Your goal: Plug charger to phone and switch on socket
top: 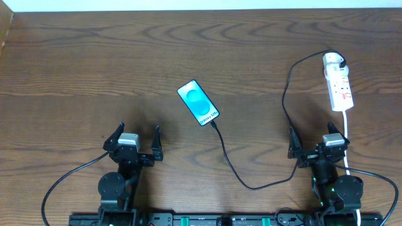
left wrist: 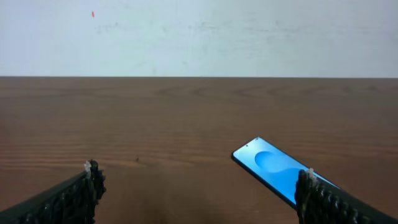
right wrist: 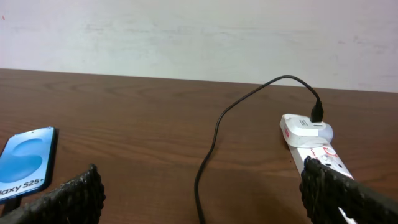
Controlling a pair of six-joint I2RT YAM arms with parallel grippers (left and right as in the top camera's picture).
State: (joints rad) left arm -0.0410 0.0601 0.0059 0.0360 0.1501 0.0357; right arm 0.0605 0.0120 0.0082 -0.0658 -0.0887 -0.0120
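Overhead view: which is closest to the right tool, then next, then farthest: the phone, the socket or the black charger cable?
1. Charger cable, running just beside the right tool, on its left.
2. Socket, ahead and slightly right.
3. Phone, far off to the left.

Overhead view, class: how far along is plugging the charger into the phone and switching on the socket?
Looks done: the charger has its white plug head seated at the far end of the socket. In hand: nothing; the left gripper and right gripper are open and empty. Remaining: the connector tip lies at the phone's lower edge, but whether it is seated is unclear, and the switch's state cannot be read.
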